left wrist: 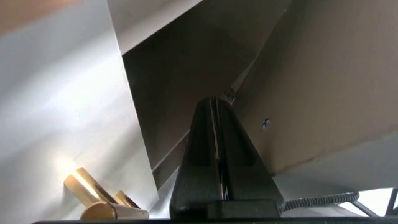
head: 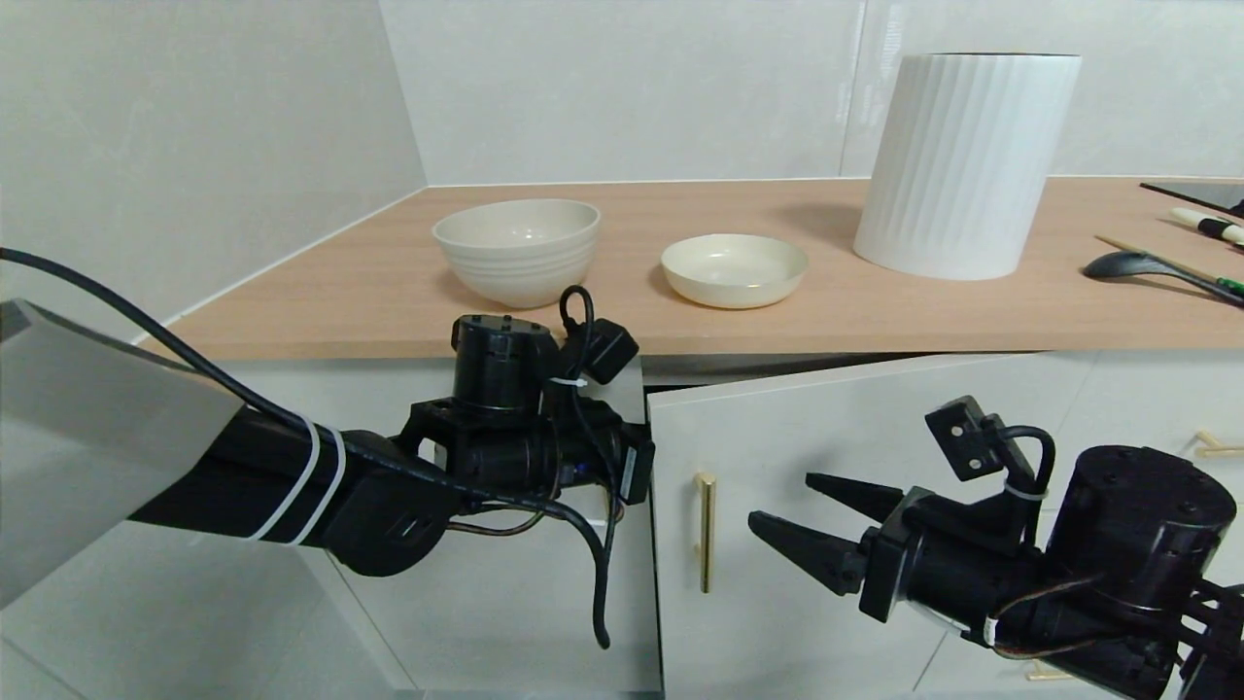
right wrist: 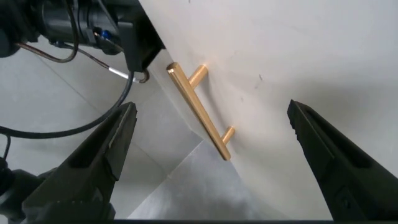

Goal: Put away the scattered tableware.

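Note:
A large cream bowl (head: 516, 248) and a shallow cream dish (head: 734, 268) stand on the wooden counter (head: 369, 292). Below them a white cabinet door (head: 875, 437) with a gold handle (head: 706, 533) hangs slightly ajar. My left gripper (head: 632, 467) is at that door's free edge. Its fingers are shut and poke into the dark gap behind the door (left wrist: 214, 102). My right gripper (head: 782, 503) is open in front of the door, just right of the handle. In the right wrist view the gold handle (right wrist: 199, 112) lies between the spread fingers (right wrist: 106, 149), untouched.
A tall white ribbed container (head: 957, 160) stands at the counter's back right. A dark ladle (head: 1132, 264) and other utensils (head: 1205, 226) lie at the far right. A tiled wall closes the left side. The door's gold handle (left wrist: 87, 190) lies close to my left gripper.

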Motion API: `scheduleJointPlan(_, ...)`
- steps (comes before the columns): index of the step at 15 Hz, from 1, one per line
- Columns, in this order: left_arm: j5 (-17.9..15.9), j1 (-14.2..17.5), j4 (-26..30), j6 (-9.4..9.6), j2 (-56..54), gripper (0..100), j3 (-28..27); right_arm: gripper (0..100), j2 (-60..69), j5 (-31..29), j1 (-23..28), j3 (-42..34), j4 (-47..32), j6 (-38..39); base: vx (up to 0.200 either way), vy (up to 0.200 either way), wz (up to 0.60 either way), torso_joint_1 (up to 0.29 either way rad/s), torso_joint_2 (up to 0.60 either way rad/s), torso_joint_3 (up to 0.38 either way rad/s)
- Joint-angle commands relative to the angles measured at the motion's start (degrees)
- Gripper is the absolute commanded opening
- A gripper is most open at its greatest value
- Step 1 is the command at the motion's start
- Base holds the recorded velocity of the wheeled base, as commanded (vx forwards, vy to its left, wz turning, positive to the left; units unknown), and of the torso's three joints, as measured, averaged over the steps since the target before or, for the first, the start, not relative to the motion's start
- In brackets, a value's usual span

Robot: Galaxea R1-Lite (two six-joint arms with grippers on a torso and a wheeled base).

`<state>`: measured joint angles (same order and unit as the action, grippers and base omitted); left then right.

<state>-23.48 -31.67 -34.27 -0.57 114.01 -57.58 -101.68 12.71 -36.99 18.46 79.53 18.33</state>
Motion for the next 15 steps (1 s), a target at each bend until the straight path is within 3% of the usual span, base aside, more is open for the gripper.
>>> scheduleJointPlan(1, 0.1, -0.1, 0.1, -0.04, 0.0, 0, 0.0, 100, 0.4, 0.0, 0.1, -0.3, 0.0, 0.0, 0.0, 0.0, 0.0, 0.0, 0.0, 0.0)
scheduleJointPlan(3, 0.2, -0.3, 0.0, -0.04, 0.8, 0, -0.2, 100, 0.2, 0.0, 0.0, -0.3, 0.0, 0.0, 0.0, 0.0, 0.0, 0.0, 0.0, 0.0)
scheduleJointPlan(9, 1.0, -1.8, -0.1, -0.13, 3.0, 0, -1.8, 100, 0.3, 0.0, 0.1, -0.6, 0.0, 0.0, -0.2, 0.0, 0.0, 0.003, 0.0, 0.005)
scheduleJointPlan(15, 1.7, -4.2, -0.1, -0.31, 4.6, 0, -3.1, 100, 3.1, 0.0, 0.0, -1.0, 0.2, 0.0, 0.0, 0.0, 0.0, 0.0, 0.0, 0.0)
